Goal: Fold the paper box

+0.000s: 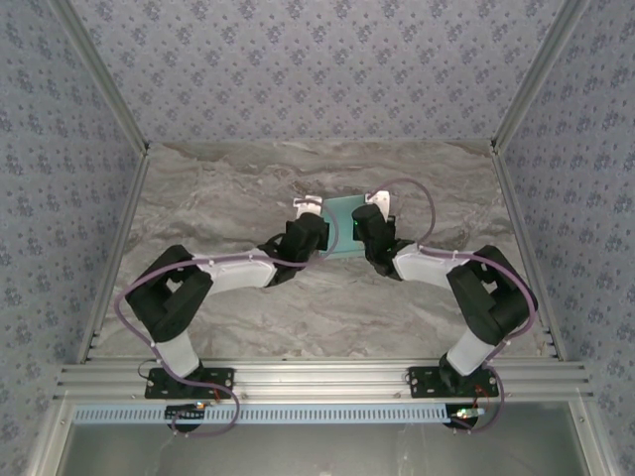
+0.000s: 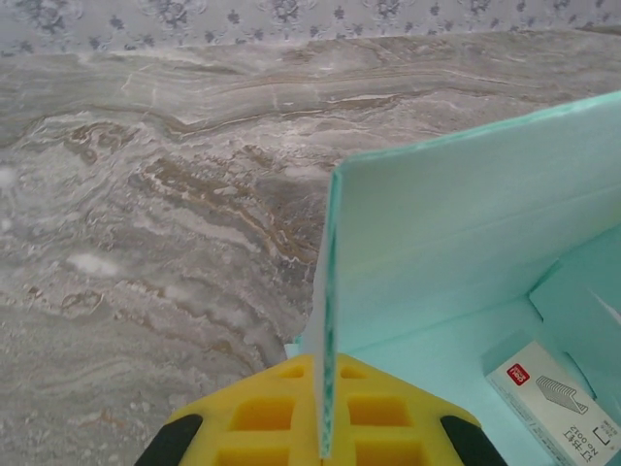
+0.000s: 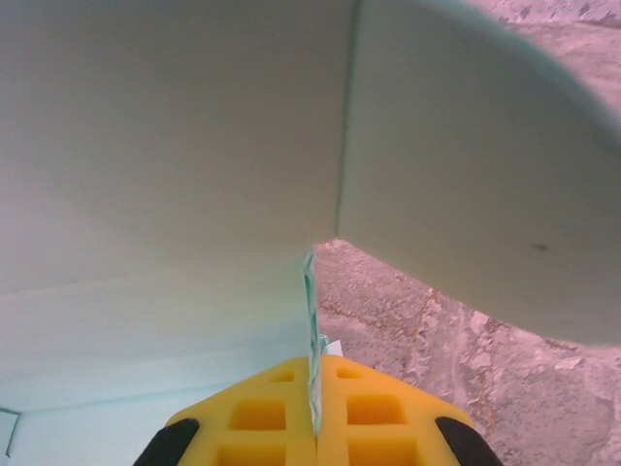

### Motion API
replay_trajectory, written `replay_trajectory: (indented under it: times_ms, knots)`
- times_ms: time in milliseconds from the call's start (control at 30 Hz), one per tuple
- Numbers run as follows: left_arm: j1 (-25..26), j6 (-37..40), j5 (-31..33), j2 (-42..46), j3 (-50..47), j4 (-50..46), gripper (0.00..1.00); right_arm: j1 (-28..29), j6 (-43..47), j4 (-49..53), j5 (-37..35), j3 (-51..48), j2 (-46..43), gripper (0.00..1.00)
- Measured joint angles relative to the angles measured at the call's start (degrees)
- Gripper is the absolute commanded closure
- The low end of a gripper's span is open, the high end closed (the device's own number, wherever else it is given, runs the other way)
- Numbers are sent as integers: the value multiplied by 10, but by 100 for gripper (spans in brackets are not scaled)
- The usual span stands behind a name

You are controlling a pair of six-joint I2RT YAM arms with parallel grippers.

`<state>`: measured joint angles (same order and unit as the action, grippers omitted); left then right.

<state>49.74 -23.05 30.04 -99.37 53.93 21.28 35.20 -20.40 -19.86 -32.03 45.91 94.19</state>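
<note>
The left gripper and right gripper flank the paper box at mid-table. Left wrist: yellow fingers pinched tight on an upright box wall. Right wrist: fingers likewise clamped on a thin wall edge.

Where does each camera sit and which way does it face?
Top external: above and behind the bases, looking down at the table; left arm and right arm show.
Left wrist: on the left arm, looking along the left fingers, shut on a paper box wall.
Right wrist: likewise, right fingers shut on another wall.
Shared: the paper box.
</note>
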Motion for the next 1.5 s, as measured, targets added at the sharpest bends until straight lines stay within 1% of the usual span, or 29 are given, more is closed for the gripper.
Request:
replay_trajectory:
  times_ms: [167, 333, 667, 800, 933, 1167, 1333, 1500]
  knots:
    - [35, -26, 69, 0, -24, 32, 100, 2, 0, -63, 14, -38, 0, 100]
    - [62, -63, 118, -2, -27, 27, 100, 2, 0, -83, 23, -47, 0, 100]
    - [66, -195, 154, -7, -8, -25, 100, 18, -11, -85, 20, -55, -7, 100]
    - [69, -223, 165, -10, -1, -37, 100, 26, -17, -76, 13, -61, -16, 100]
    - [79, -224, 185, -16, -11, -14, 100, 28, -19, -90, 12, -76, -21, 100]
    - [109, -181, 225, -30, -76, 113, 100, 28, -18, -154, 19, -115, -22, 100]
    - [119, -149, 236, -41, -112, 194, 100, 30, -16, -207, 27, -148, -22, 100]
    - [122, -126, 238, -49, -130, 239, 100, 35, -10, -246, 29, -172, -22, 100]
